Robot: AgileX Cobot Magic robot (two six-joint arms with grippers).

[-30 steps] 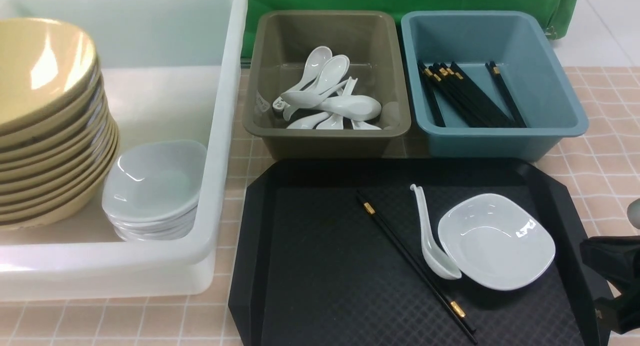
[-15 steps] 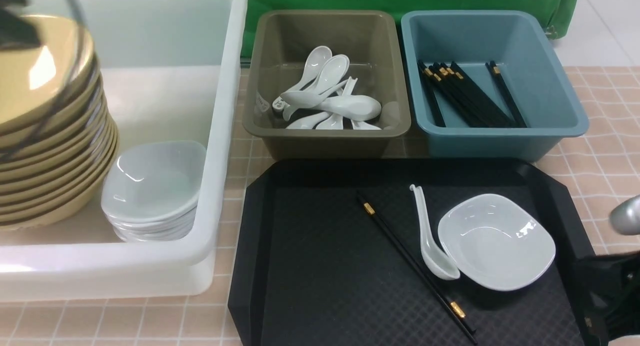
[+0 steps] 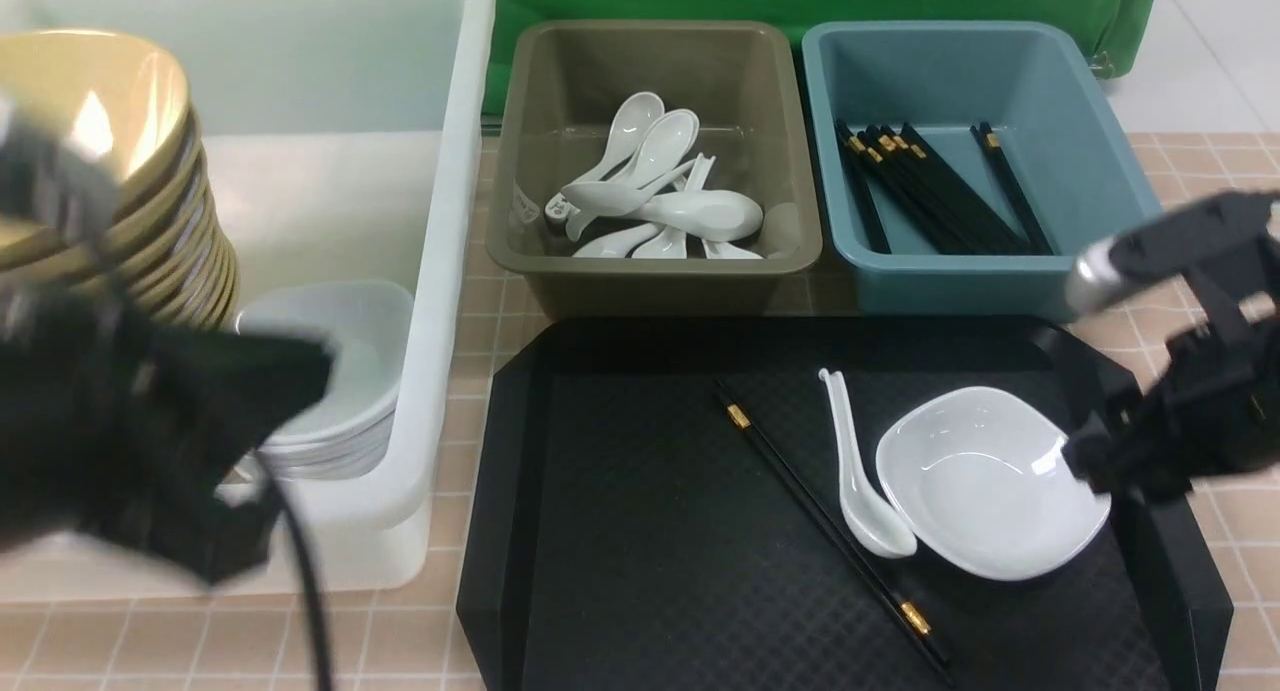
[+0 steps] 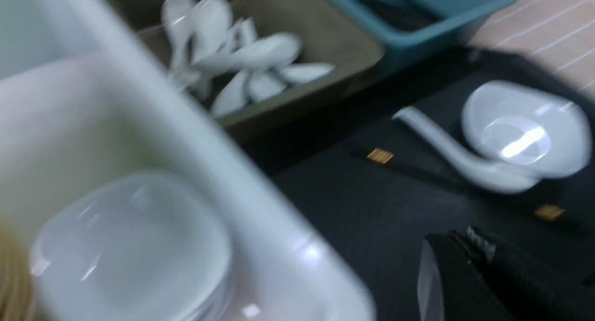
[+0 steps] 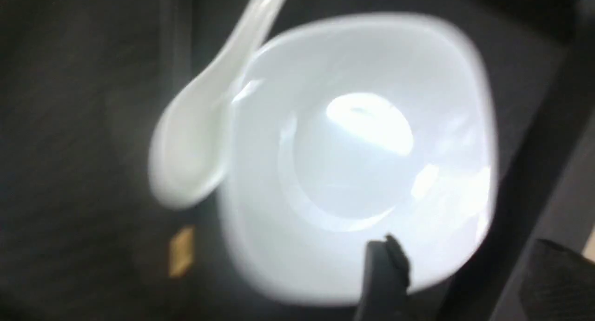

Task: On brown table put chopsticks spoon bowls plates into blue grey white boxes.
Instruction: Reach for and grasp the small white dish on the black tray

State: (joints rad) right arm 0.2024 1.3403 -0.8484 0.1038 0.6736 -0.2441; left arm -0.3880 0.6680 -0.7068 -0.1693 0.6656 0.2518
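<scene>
On the brown table (image 3: 468,371), a black tray (image 3: 620,591) lay before a grey box (image 3: 655,276) and a blue box (image 3: 1000,281), with a white box (image 3: 440,271) to their left.

Front view findings:
- A white square bowl (image 3: 990,481) sat on the tray's right half, with a white spoon (image 3: 860,471) touching its left rim.
- A pair of black chopsticks (image 3: 820,516) lay diagonally just beside the spoon.
- The grey box held white spoons (image 3: 660,206), and the blue box held black chopsticks (image 3: 930,201).
- The white box held stacked yellow bowls (image 3: 150,181) and stacked white bowls (image 3: 350,371).
- The right gripper (image 3: 1095,461) stood at the bowl's right rim, its jaws unreadable from this angle.
- The left gripper (image 3: 280,381) was a dark blur in front of the white box.

Right wrist view finding, not available elsewhere:
- The jaws stood apart. One finger (image 5: 386,270) was over the bowl's interior and the other was outside its rim. Contact could not be confirmed.

Left wrist view findings:
- Two dark fingers, shut together, showed above the tray, beside the white box's corner.
- That gripper was closed, and nothing was seen in its grasp.
</scene>
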